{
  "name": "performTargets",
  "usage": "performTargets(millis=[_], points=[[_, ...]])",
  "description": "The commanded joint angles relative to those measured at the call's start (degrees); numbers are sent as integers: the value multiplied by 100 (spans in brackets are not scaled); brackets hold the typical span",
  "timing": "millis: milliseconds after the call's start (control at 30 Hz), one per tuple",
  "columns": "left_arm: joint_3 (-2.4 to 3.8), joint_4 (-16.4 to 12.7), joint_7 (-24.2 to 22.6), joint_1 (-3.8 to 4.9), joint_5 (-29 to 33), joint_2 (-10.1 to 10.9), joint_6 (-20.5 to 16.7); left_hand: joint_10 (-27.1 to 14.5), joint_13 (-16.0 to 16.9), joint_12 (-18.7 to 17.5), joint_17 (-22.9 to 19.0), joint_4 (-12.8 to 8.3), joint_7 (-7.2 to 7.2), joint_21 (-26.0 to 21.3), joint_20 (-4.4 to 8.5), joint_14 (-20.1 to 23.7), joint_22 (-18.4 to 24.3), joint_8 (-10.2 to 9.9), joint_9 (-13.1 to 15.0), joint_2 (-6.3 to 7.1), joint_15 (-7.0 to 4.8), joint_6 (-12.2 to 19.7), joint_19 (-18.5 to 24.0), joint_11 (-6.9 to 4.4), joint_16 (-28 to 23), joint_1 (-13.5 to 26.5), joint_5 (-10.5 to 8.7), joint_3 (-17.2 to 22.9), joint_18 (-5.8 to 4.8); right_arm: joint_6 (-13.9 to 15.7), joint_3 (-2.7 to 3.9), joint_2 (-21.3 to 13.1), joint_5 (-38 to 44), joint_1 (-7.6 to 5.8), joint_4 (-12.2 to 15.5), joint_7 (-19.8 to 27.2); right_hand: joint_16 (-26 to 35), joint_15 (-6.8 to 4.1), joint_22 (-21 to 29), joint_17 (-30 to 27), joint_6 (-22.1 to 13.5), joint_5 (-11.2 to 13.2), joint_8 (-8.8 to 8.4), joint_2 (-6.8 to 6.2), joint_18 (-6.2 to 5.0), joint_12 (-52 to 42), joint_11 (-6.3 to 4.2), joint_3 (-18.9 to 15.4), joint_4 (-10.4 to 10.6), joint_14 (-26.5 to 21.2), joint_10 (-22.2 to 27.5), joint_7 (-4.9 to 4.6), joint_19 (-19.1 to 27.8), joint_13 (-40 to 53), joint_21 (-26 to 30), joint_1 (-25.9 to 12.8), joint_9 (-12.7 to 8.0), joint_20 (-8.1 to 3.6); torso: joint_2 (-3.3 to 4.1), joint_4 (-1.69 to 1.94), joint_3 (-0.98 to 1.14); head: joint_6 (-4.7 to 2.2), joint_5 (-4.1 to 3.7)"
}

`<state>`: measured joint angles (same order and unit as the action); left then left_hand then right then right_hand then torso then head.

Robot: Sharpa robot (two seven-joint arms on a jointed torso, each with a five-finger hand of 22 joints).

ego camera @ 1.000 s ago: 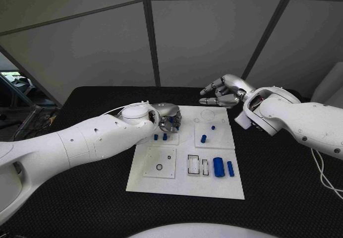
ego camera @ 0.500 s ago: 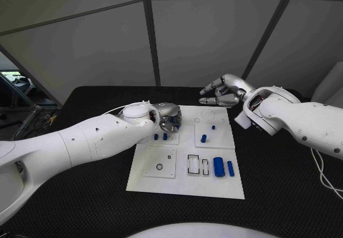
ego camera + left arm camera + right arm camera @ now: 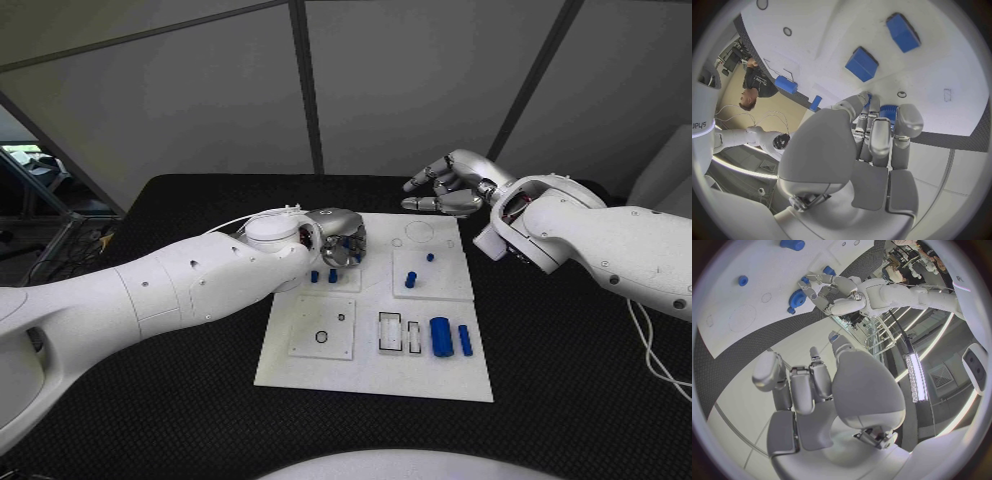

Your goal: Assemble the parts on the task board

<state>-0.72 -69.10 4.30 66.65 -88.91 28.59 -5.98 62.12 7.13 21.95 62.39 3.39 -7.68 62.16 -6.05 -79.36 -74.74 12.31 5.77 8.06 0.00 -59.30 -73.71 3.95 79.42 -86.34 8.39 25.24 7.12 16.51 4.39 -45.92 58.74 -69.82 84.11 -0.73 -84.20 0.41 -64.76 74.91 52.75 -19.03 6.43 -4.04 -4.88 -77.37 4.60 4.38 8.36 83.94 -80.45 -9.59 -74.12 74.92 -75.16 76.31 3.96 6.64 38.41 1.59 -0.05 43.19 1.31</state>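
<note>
The white task board (image 3: 378, 370) lies mid-table. My left hand (image 3: 339, 240) hovers over its far left corner and pinches a small blue part (image 3: 887, 111) in its fingertips; a toothed part (image 3: 797, 299) beside the hand is seen from the right wrist. Just below that hand two short blue pegs (image 3: 315, 276) (image 3: 333, 275) stand in the board. Two more blue pegs (image 3: 410, 279) (image 3: 428, 257) stand in the far right panel. Two blue cylinders (image 3: 440, 336) (image 3: 464, 340) lie at the near right. My right hand (image 3: 454, 185) hangs above the board's far edge, fingers loosely bent, holding nothing.
Two black-outlined slots (image 3: 389, 331) and small round holes (image 3: 323, 334) sit in the board's near panels. A faint circle (image 3: 418, 231) marks the far right corner. Black table (image 3: 173, 400) surrounds the board. Grey partition walls stand behind it.
</note>
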Motion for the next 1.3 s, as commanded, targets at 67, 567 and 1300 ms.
performTargets(millis=[67,567,1300], points=[[0,-94,-140,-17,91,81,-177,60,-17,-70,14,-26,-1,29,-8,-50,-21,-38,1,11,7,-53,-52,8,21,42,4,56,-80,9,3,-8,9,-10,-9,40,20,-21,5,529,-20,-36,-35,12,-61,-5,-10,4,29,358,22,7,40,247,36,22,3,-15,-4,10,-7,-6,0],[438,-708,-100,-22,321,601,-313,149,-37,-207,46,-81,-15,65,-15,-80,-68,-99,1,28,14,-113,-74,19,55,107,-1,115,-87,12,3,-29,9,-9,-49,43,20,-21,5,529,-20,-36,-35,12,-61,-5,-10,4,29,358,22,7,40,247,36,22,3,-15,-6,14,0,-34,34],[479,-914,151,-73,528,1213,15,180,-52,-328,-82,-117,-21,-35,-20,-25,-40,-161,-3,53,22,-135,-12,29,14,163,-4,141,-65,16,3,-46,9,-9,-59,33,33,-22,14,511,-10,-38,-27,15,-63,4,-12,2,31,355,27,9,43,235,44,26,6,-17,0,-6,2,-32,85]])
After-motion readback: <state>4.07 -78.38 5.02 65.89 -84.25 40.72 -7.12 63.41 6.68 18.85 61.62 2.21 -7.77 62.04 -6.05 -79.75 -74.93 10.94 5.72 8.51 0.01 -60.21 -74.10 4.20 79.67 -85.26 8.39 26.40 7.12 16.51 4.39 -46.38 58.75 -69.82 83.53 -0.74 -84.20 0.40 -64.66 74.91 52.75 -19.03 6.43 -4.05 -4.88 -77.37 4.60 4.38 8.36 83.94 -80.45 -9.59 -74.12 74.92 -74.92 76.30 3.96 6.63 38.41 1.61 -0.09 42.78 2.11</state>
